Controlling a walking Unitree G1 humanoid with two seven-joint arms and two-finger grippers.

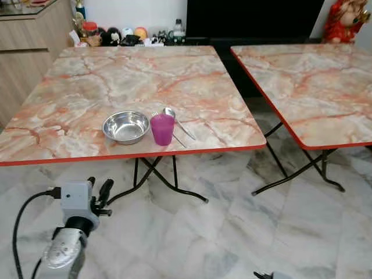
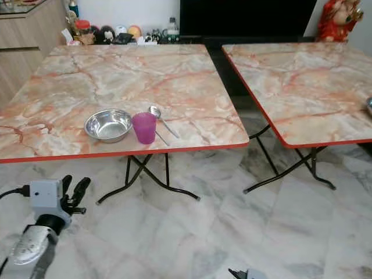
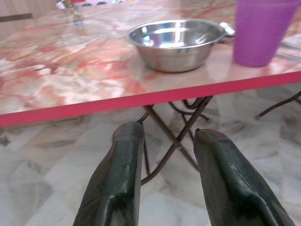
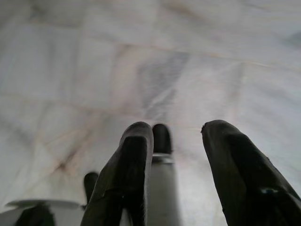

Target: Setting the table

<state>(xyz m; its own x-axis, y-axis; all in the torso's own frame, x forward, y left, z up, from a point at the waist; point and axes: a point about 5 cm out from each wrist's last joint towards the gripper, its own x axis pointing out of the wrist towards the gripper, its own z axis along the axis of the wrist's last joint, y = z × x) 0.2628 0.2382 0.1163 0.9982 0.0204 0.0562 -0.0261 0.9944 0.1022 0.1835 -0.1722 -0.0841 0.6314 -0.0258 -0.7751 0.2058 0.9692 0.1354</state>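
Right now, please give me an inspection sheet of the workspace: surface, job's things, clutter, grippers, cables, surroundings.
Surface: marble-pattern folding table with red edge; second table beside it, apart.
Job's things: steel bowl, purple cup right of it, spoon and a thinner utensil behind the cup, all near the front edge.
Clutter: nothing seen on the near table.
Grippers: left gripper open, in front of table edge, aimed toward the bowl; right gripper open, pointing at the floor.
Cables: black cable at the left wrist.
Surroundings: marble floor, wooden cabinet, small items along the wall, red figure.
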